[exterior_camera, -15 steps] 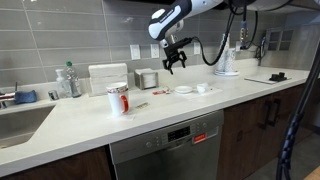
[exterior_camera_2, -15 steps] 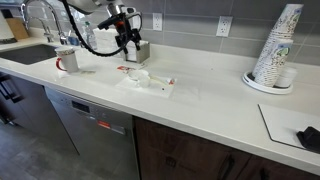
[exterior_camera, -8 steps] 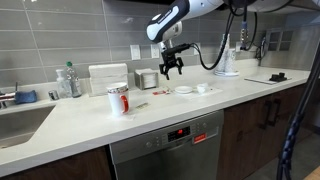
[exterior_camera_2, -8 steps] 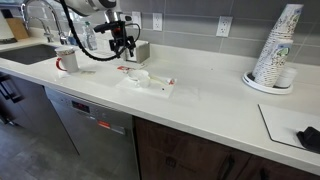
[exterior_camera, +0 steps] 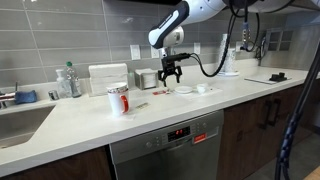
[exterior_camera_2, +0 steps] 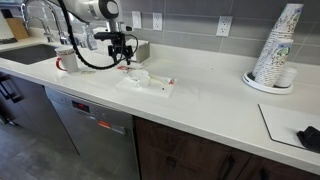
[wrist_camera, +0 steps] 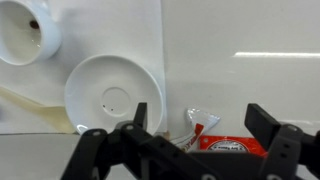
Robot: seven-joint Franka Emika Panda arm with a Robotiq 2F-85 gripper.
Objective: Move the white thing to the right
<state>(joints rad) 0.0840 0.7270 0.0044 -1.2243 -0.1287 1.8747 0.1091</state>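
The white thing [wrist_camera: 193, 120] is a tiny crumpled whitish lump on the counter, next to a red packet [wrist_camera: 235, 145]. It also shows in an exterior view [exterior_camera: 160, 93]. My gripper [wrist_camera: 200, 125] is open and empty, its fingers spread on either side of the lump and above it. In both exterior views the gripper [exterior_camera: 170, 72] [exterior_camera_2: 122, 55] hangs a short way above the counter. The shallow white dish [wrist_camera: 112, 95] [exterior_camera: 183, 90] [exterior_camera_2: 138, 76] lies beside the lump, and the small white cup [wrist_camera: 28, 32] [exterior_camera: 203, 88] stands beyond the dish.
A red-and-white mug [exterior_camera: 117, 98] [exterior_camera_2: 66, 60] stands toward the sink [exterior_camera: 20, 120]. A white box [exterior_camera: 107, 78], a bottle [exterior_camera: 68, 80] and a metal box [exterior_camera: 148, 78] line the back wall. A stack of paper cups [exterior_camera_2: 275, 50] stands at the counter's far end.
My gripper has come down toward the counter and shifted slightly toward the dish and lump. It stays open. Nothing on the counter has moved.
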